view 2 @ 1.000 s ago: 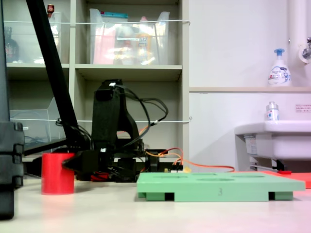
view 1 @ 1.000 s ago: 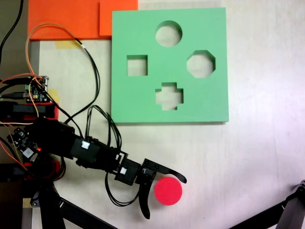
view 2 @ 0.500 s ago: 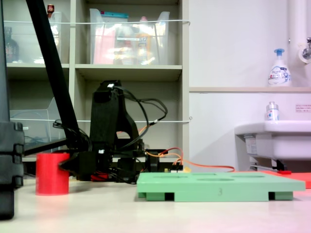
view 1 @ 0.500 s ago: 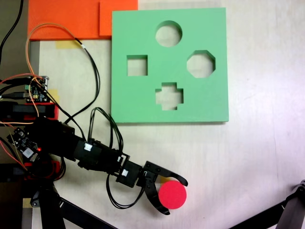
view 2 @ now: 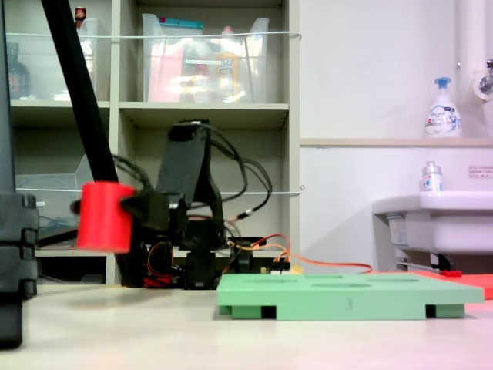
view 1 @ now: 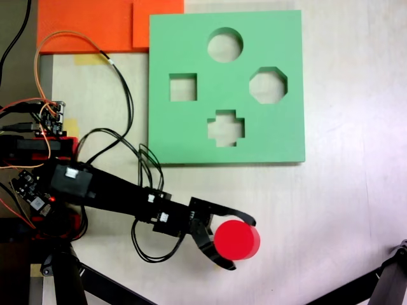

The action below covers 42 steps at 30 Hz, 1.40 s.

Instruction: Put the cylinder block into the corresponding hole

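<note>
red cylinder block (view 1: 236, 240) clenched between the pincer (view 1: 236, 243) fingers, held clear above the table (view 2: 154, 331)

Cylinder block (view 2: 106, 216) above table, left of board (view 2: 350, 297) in second exterior view.

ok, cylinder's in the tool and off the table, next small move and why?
Probably carry the cylinder toward the round hole, keeping height. The tool grips it clear of the table in the second exterior view, and the hole lies at the board's far edge, past the cross cut-out.
</note>
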Tool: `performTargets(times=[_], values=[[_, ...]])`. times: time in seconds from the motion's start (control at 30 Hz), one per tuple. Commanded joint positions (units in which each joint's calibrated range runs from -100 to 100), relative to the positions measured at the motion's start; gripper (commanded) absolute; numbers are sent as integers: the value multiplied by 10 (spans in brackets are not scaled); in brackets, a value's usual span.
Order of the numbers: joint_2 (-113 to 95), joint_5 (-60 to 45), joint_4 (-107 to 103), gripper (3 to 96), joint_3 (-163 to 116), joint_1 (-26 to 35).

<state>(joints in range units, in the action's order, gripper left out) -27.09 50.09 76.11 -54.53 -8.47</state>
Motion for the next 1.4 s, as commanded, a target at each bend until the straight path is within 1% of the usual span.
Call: performTargets(times=[0.03, 0.13, 0.3, 0.6, 0.7, 0.87, 0.93, 1.17, 1.4], values=[[-133, 5, -121, 311, 109, 33], [-169, 5, -215, 311, 190, 71], [-168, 5, -305, 313, 285, 141], [-147, -8, -314, 314, 270, 246], [-105, -10, -311, 314, 269, 280], [-42, -12, -302, 314, 270, 309], [28, -12, -264, 314, 277, 319], [154, -12, -243, 314, 309, 343], [240, -12, -239, 315, 366, 352]])
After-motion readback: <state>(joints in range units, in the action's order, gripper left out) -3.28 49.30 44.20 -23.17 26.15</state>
